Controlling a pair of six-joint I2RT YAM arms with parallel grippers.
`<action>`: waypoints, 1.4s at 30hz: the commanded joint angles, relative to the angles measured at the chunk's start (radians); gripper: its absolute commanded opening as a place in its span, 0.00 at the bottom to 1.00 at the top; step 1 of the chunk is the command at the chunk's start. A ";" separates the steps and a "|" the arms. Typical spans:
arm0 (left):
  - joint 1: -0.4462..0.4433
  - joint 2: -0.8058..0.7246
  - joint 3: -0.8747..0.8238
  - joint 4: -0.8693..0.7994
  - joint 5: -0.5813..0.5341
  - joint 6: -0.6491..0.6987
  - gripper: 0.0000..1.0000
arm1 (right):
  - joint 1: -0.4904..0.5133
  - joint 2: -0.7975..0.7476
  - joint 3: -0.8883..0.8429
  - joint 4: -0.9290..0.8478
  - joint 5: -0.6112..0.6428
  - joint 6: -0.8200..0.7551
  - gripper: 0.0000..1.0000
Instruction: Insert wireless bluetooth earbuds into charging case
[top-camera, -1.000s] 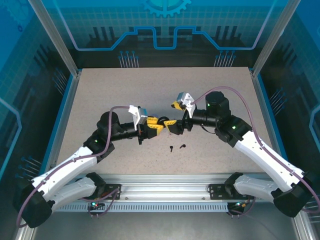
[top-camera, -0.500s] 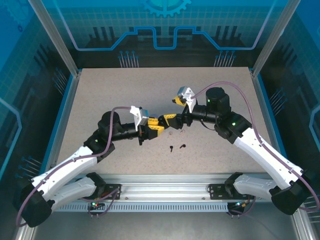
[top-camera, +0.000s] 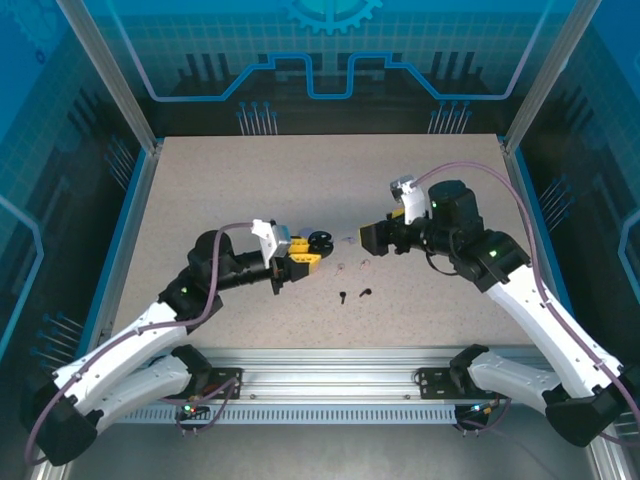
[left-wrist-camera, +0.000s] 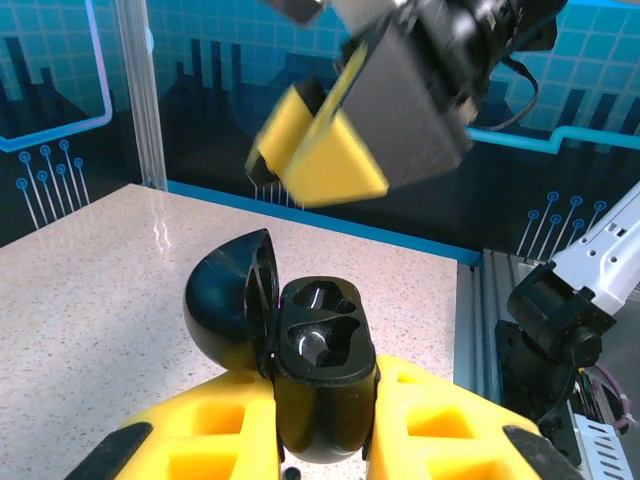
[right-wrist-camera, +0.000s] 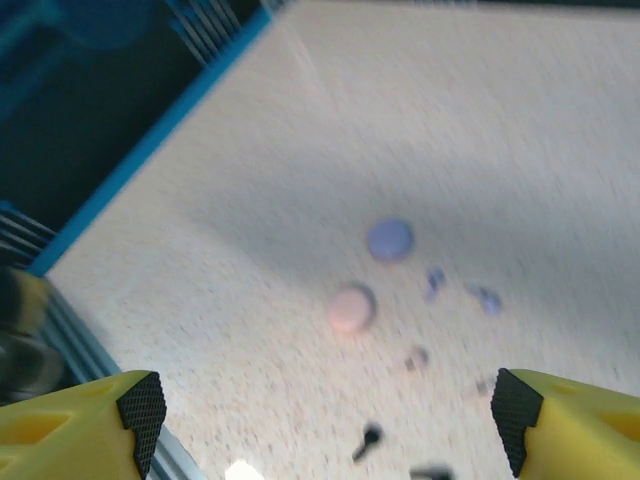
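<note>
Yr left fingers are clamped on the open black charging case, held off the tabletop. The lid is swung aside & both sockets look empty, facing up. Yr right fingers stand apart w/ nothing in them, just across from the case. The two black earbuds lie on the tabletop nearer the bases, approx. between both arms; the right arm's the free one. Stems look slanted, but they're too small to give an exact long axis.
</note>
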 joint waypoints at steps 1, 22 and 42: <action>-0.010 -0.031 -0.011 -0.013 -0.035 0.044 0.05 | -0.010 0.006 -0.083 -0.161 0.140 0.256 0.87; -0.014 -0.043 0.008 -0.043 -0.042 0.021 0.04 | 0.222 0.441 -0.260 0.014 0.390 0.870 0.72; -0.016 -0.067 0.015 -0.076 -0.054 0.029 0.05 | 0.245 0.649 -0.140 -0.017 0.353 0.949 0.58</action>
